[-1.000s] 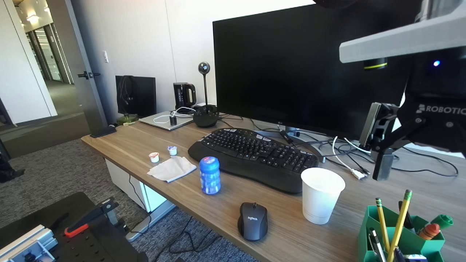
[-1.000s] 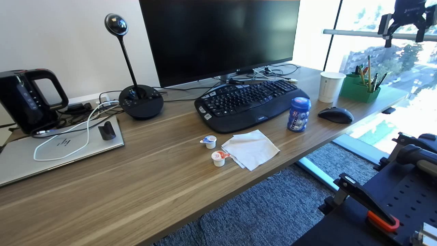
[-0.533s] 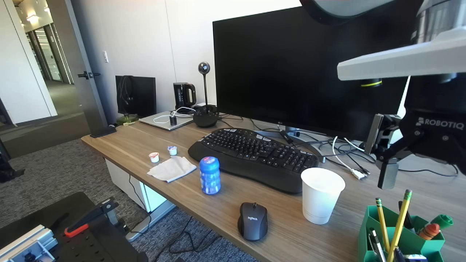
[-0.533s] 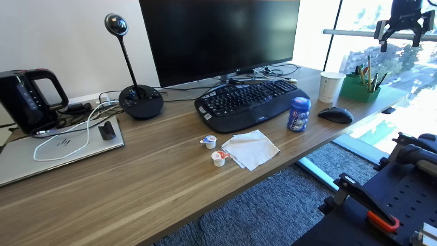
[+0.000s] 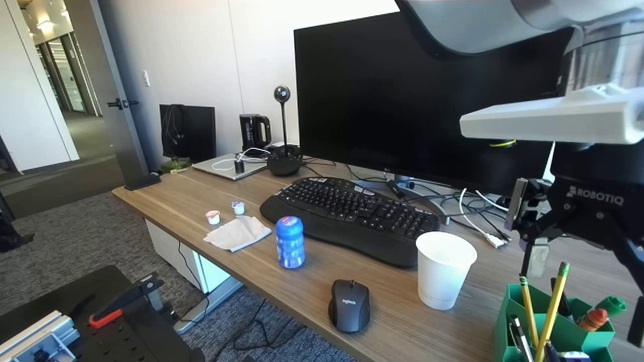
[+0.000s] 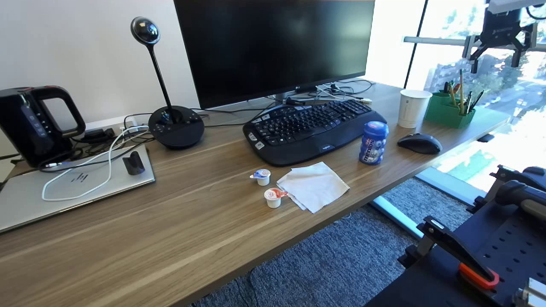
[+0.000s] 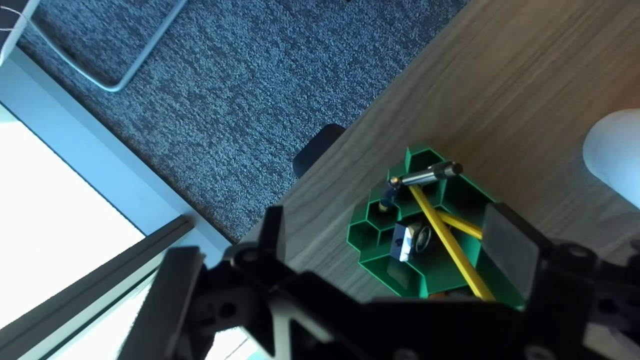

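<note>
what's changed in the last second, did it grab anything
In an exterior view the gripper has come down and slightly leftward in the picture, nearer the green pen holder. It stays open; nothing was taken hold of or let go. The holder, its yellow pencils, white cup, blue bottle, mouse and keyboard stayed put.

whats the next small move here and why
Perhaps shift the open end effector slightly sideways to center over the green honeycomb-celled pen holder: in the wrist view, one fingertip hides part of its rim while the opposite one shows clear of it.
</note>
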### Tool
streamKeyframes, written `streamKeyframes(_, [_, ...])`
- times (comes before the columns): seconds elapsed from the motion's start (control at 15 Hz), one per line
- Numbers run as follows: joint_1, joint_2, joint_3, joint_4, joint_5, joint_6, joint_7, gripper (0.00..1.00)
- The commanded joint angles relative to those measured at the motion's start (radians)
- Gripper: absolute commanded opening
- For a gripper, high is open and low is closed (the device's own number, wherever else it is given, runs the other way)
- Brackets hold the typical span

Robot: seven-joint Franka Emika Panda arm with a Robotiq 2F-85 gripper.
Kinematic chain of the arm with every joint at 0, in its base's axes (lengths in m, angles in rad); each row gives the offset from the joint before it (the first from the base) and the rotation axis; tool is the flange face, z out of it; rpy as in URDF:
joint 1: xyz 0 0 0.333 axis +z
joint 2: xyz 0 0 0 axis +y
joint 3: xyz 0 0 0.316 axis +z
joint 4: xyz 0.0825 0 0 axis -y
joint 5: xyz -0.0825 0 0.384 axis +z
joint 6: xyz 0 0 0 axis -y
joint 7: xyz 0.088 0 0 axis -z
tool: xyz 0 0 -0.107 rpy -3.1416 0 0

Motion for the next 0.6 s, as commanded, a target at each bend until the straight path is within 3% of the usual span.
streamKeyframes(0.0, [-0.001, 0.022, -0.002, 0.028, -0.017, -0.036, -0.034, 1.00])
streamKeyframes(0.53, [-0.004, 0.029, 0.005, 0.018, -0.023, -0.011, -0.134, 1.00])
